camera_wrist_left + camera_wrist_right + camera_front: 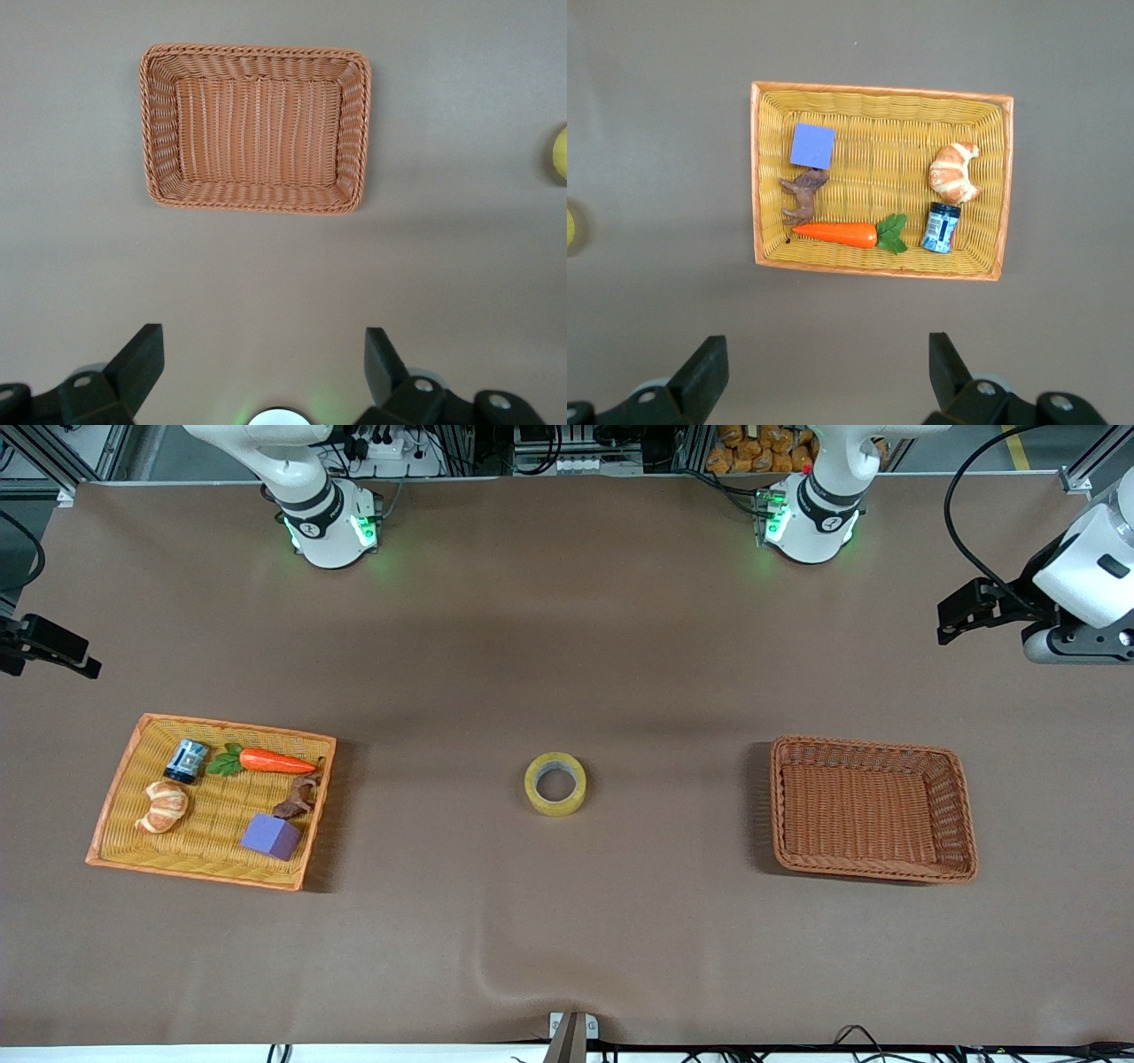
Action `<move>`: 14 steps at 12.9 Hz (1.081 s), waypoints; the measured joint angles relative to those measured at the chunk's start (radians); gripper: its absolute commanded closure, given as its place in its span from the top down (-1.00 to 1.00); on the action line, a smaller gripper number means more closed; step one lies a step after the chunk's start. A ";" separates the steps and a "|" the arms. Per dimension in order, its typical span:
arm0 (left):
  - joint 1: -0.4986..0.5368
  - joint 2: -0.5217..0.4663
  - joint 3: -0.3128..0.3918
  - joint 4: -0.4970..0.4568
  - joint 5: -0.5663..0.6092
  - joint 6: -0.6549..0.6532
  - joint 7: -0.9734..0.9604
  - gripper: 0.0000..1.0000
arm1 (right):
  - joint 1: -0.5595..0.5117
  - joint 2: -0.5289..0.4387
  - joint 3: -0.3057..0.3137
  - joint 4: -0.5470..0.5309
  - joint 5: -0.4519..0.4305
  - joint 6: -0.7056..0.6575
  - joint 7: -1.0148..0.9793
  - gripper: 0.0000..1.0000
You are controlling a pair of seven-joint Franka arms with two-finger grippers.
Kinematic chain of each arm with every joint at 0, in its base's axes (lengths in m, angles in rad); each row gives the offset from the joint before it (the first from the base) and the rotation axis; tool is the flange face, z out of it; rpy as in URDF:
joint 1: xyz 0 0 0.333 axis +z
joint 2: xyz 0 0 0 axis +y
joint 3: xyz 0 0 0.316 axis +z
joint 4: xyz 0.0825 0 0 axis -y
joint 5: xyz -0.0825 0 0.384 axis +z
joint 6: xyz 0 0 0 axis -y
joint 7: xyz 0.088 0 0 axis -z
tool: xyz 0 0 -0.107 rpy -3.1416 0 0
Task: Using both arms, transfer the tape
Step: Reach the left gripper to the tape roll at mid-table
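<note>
2 grippers wait wide open, the left gripper [261,372] above bare table near the brown basket [873,809], the right gripper [824,372] near the yellow tray [213,802]. Between basket and tray, the tape [555,783] lies flat, untouched. A shallow pinch on its rim could let it slip mid-handover.

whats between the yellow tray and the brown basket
Only the tape, flat on the table about midway between the tray and the basket; the front view shows it.

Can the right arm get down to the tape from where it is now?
Probably yes. The tape lies alone on bare table between the two baskets, nothing on or against it. The right gripper hangs open over the table beside the yellow basket, holding nothing.
</note>
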 measured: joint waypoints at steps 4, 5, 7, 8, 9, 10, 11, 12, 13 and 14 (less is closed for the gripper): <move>-0.003 0.000 0.000 0.000 0.000 0.000 0.000 1.00 | 0.000 -0.007 0.021 -0.017 0.000 0.007 0.000 1.00; -0.011 0.001 0.000 0.000 -0.001 0.000 0.000 1.00 | 0.000 -0.009 0.025 -0.018 0.000 0.006 0.000 1.00; -0.053 0.009 -0.002 0.000 -0.001 0.000 -0.015 1.00 | 0.000 -0.011 0.028 -0.018 0.000 0.001 0.000 1.00; -0.084 0.017 -0.003 0.001 -0.001 0.004 -0.035 1.00 | -0.001 -0.013 0.028 -0.018 0.000 -0.003 0.000 1.00; -0.121 0.031 -0.004 0.009 -0.002 0.009 -0.062 1.00 | -0.001 -0.016 0.029 -0.018 0.000 -0.006 0.000 1.00; -0.160 0.052 -0.005 0.022 -0.002 0.013 -0.096 1.00 | -0.001 -0.018 0.031 -0.019 0.000 -0.006 0.000 1.00; -0.198 0.078 -0.006 0.035 -0.003 0.023 -0.135 1.00 | -0.001 -0.020 0.033 -0.019 0.000 -0.007 0.000 1.00; -0.239 0.108 -0.007 0.044 -0.004 0.050 -0.180 1.00 | -0.001 -0.022 0.034 -0.019 0.000 -0.008 0.000 1.00; -0.274 0.141 -0.008 0.046 -0.004 0.090 -0.222 1.00 | -0.002 -0.023 0.035 -0.019 0.000 -0.009 0.000 1.00; -0.305 0.178 -0.008 0.047 -0.004 0.137 -0.258 1.00 | -0.002 -0.023 0.035 -0.019 0.000 -0.010 0.000 1.00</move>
